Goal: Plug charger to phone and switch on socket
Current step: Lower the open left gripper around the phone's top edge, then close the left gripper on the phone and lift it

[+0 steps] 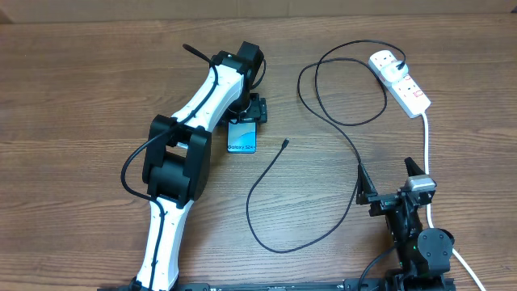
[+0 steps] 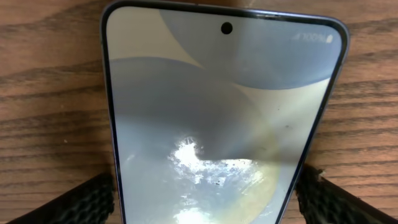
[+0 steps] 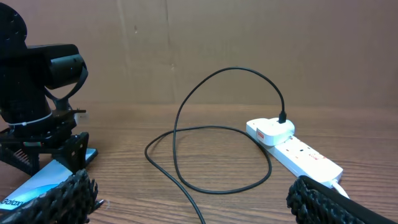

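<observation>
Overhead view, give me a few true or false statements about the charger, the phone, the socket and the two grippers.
1. The charger has its plug in the socket. True.
2. Its connector tip is plugged into the phone. False: it lies on the table, apart from the phone.
3. The left gripper has a finger on each side of the phone. True.
4. The right gripper is clamped on the cable. False: its jaws stand wide open, gripping nothing.
</observation>
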`<act>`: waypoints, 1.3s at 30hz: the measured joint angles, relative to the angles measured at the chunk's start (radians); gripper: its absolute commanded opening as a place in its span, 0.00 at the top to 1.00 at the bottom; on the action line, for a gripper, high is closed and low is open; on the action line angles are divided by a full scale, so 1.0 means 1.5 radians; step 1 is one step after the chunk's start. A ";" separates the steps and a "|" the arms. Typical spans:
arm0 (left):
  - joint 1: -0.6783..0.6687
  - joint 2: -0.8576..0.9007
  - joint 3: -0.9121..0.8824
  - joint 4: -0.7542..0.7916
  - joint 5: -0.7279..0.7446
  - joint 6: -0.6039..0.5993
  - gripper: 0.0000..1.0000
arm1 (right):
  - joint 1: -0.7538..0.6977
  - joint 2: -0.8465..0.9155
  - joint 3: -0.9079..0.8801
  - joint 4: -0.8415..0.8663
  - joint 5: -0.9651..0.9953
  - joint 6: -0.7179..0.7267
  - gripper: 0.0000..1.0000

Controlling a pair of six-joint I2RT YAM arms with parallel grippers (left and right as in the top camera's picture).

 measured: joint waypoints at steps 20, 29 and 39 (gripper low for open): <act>0.000 0.002 0.003 -0.012 0.004 0.000 0.26 | 0.000 0.000 0.000 0.000 0.000 0.001 0.00; 0.001 0.013 0.027 -0.054 0.015 0.000 0.26 | 0.000 0.000 0.000 0.000 0.000 0.000 0.00; 0.002 0.048 0.101 -0.159 0.018 0.000 0.27 | 0.000 0.000 0.000 0.000 0.000 0.000 0.00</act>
